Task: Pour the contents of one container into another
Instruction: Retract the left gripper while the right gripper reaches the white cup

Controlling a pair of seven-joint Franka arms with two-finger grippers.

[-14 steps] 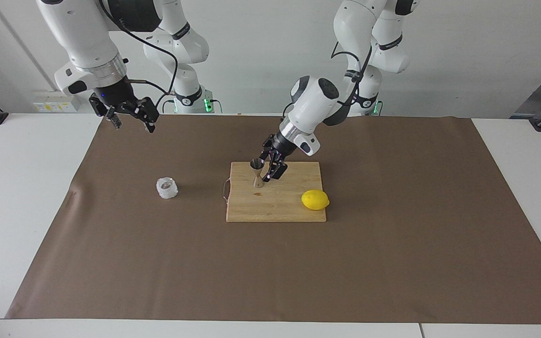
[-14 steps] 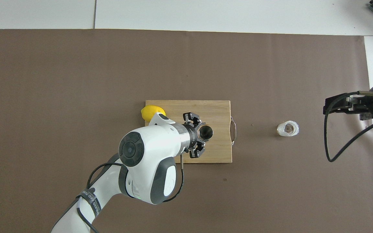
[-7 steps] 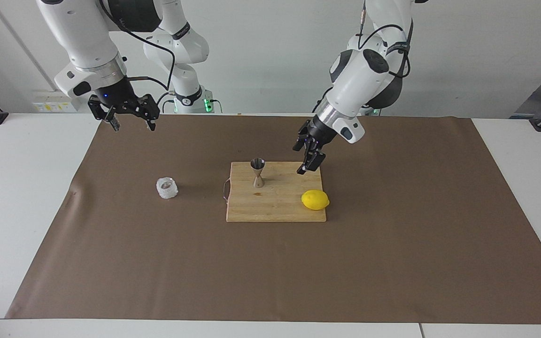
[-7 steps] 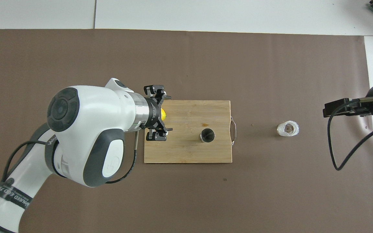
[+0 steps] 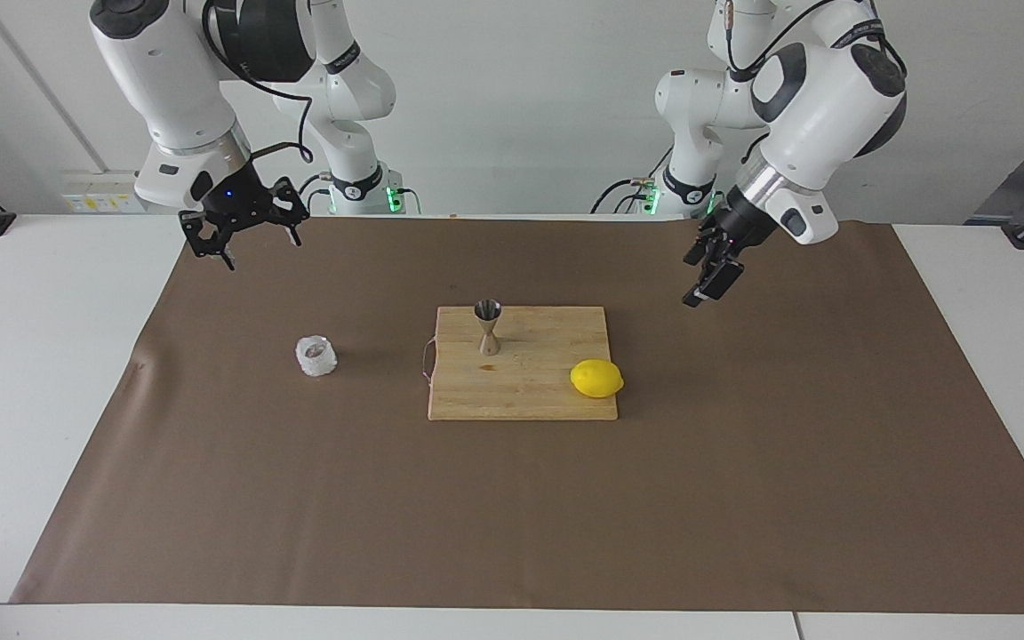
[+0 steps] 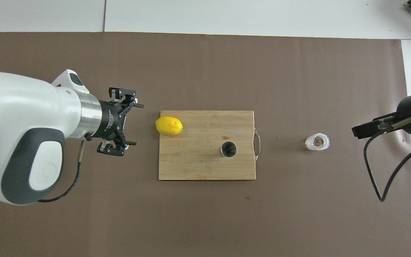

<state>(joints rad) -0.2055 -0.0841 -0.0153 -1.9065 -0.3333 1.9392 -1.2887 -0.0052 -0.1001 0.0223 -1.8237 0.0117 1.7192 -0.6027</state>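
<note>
Both jaws open, raised, well apart from cup [image 5: 316, 356], jigger [image 5: 487, 326]

At frame centre the steel jigger [image 5: 487, 327] stands upright on the cutting board [image 5: 530, 391], with the lemon [image 5: 596, 379] lower right and the glass cup [image 5: 316, 356] left of the board.

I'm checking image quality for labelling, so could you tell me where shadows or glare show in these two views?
Facing view: the yellow lemon casts a soft shadow on the wooden cutting board; overhead view: the steel hourglass jigger's mouth reads dark, no strong glare.
</note>
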